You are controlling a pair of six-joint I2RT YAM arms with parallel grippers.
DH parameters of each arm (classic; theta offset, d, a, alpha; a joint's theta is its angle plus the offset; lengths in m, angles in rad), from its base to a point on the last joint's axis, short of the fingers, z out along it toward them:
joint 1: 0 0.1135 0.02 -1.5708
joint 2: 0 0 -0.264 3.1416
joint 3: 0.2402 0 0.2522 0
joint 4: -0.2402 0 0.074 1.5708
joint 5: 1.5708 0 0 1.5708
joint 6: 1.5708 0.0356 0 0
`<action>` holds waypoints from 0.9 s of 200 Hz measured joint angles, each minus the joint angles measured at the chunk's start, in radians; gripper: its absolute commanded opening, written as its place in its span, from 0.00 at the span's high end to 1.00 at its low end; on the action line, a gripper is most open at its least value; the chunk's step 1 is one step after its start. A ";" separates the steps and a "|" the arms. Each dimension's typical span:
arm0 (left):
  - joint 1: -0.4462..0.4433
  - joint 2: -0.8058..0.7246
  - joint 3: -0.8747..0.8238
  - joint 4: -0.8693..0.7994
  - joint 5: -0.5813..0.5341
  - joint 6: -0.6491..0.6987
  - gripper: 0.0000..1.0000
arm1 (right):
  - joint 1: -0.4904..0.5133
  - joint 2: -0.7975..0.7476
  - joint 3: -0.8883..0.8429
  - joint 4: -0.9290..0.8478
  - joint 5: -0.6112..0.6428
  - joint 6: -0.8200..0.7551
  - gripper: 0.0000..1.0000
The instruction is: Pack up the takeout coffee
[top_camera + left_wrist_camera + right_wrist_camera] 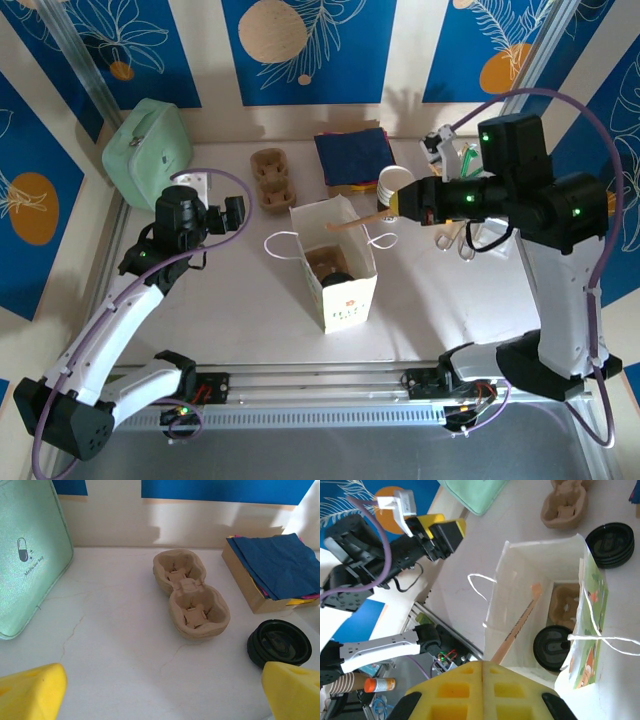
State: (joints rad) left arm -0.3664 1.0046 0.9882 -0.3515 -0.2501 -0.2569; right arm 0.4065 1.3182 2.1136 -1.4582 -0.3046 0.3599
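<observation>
Takeout coffee in bag: looks light, crushable, take its sides gently | left fingers apart | right fingers clamped on stirrer

The white table carries a mint-green case at far left, a pulp cup carrier, a box of blue napkins, a black lid stack near the carrier, and an upright paper bag at centre.

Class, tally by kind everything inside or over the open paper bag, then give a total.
cup with black lid: 1
cardboard cup tray: 1
wooden stick: 1
Total: 3
</observation>
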 measured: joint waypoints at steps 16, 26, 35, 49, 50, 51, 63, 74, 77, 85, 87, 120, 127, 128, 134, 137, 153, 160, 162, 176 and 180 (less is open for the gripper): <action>0.000 -0.001 0.000 0.000 0.000 -0.001 0.01 | 0.023 0.001 -0.038 0.018 0.020 0.000 1.00; 0.000 -0.002 0.000 0.000 0.000 -0.002 0.01 | 0.035 0.008 -0.049 0.027 0.033 0.000 1.00; 0.000 -0.005 0.000 0.000 0.000 -0.002 0.01 | 0.046 0.019 -0.055 0.038 0.042 0.000 1.00; 0.000 -0.009 0.000 0.000 0.000 -0.002 0.01 | 0.068 0.037 -0.066 0.054 0.057 0.000 1.00; 0.000 -0.009 0.000 0.000 0.000 -0.002 0.01 | 0.069 0.039 -0.066 0.055 0.058 0.000 1.00; 0.000 -0.010 0.000 0.000 0.000 -0.002 0.01 | 0.071 0.040 -0.067 0.056 0.060 -0.001 1.00; 0.000 -0.014 0.000 -0.001 0.000 -0.005 0.01 | 0.091 0.063 -0.068 0.060 0.074 -0.001 1.00; 0.000 -0.016 0.000 0.000 0.000 -0.006 0.01 | 0.106 0.086 -0.068 0.062 0.093 -0.002 1.00; 0.000 -0.018 0.000 0.000 0.000 -0.006 0.01 | 0.112 0.094 -0.068 0.062 0.098 -0.001 1.00; 0.000 -0.018 0.000 -0.002 0.000 -0.008 0.01 | 0.123 0.111 -0.068 0.063 0.111 -0.002 1.00; 0.000 -0.019 0.000 -0.002 0.000 -0.008 0.01 | 0.124 0.114 -0.068 0.064 0.113 -0.002 1.00; 0.000 -0.027 -0.003 -0.006 -0.001 -0.008 0.01 | 0.178 0.209 -0.046 0.063 0.151 -0.006 1.00; 0.000 -0.029 -0.004 -0.007 -0.001 -0.008 0.01 | 0.191 0.233 -0.032 0.063 0.159 -0.009 1.00; 0.000 -0.030 -0.004 -0.007 -0.001 -0.008 0.01 | 0.192 0.235 -0.031 0.063 0.160 -0.009 1.00; 0.000 -0.031 -0.004 -0.008 -0.001 -0.008 0.01 | 0.202 0.257 -0.017 0.060 0.168 -0.011 1.00; 0.000 -0.032 -0.005 -0.008 -0.001 -0.008 0.01 | 0.208 0.270 -0.008 0.059 0.170 -0.013 1.00; 0.000 -0.035 -0.006 -0.008 -0.001 -0.008 0.01 | 0.233 0.334 0.042 0.053 0.192 -0.016 1.00; 0.000 -0.036 -0.006 -0.007 -0.001 -0.008 0.01 | 0.244 0.362 0.063 0.050 0.203 -0.019 1.00; 0.000 -0.036 -0.006 -0.008 -0.001 -0.008 0.01 | 0.246 0.367 0.067 0.050 0.203 -0.020 1.00; 0.000 -0.037 -0.006 -0.008 -0.001 -0.008 0.01 | 0.264 0.423 0.111 0.036 0.221 -0.024 1.00; 0.000 -0.037 -0.006 -0.008 -0.001 -0.008 0.01 | 0.269 0.437 0.122 0.032 0.227 -0.025 1.00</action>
State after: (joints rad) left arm -0.3664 0.9672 0.9825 -0.3592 -0.2512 -0.2653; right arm 0.6754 1.7554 2.2360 -1.4265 -0.0776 0.3351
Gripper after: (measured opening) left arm 0.994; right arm 0.045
